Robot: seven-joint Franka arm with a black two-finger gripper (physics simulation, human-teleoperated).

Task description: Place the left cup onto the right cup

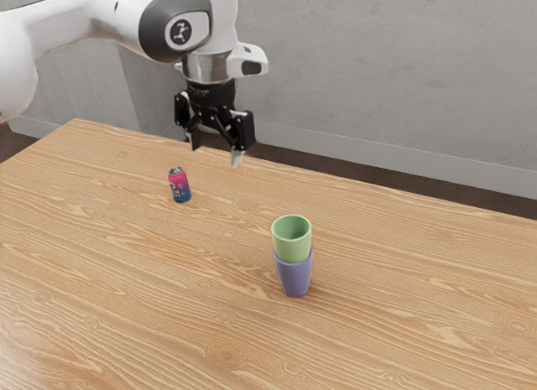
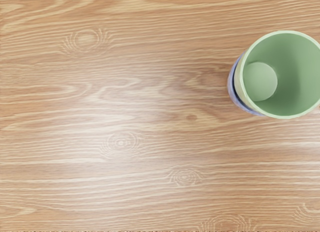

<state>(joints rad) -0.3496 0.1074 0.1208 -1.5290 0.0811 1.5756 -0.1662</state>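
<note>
A green cup (image 1: 291, 237) sits nested upright in a lavender-blue cup (image 1: 294, 275) near the middle of the wooden table (image 1: 101, 306). In the wrist view I look down into the green cup (image 2: 277, 75), with a sliver of the blue cup's rim (image 2: 233, 87) showing beside it. My black gripper (image 1: 216, 152) hangs open in the air, well above the table and off toward the exterior view's upper left of the stacked cups. Nothing is between its fingers.
A small pink and blue can (image 1: 179, 184) stands upright on the table, below the gripper and to the exterior view's left of the cups. A grey wall with a pale baseboard (image 1: 403, 151) runs behind the table's far edge.
</note>
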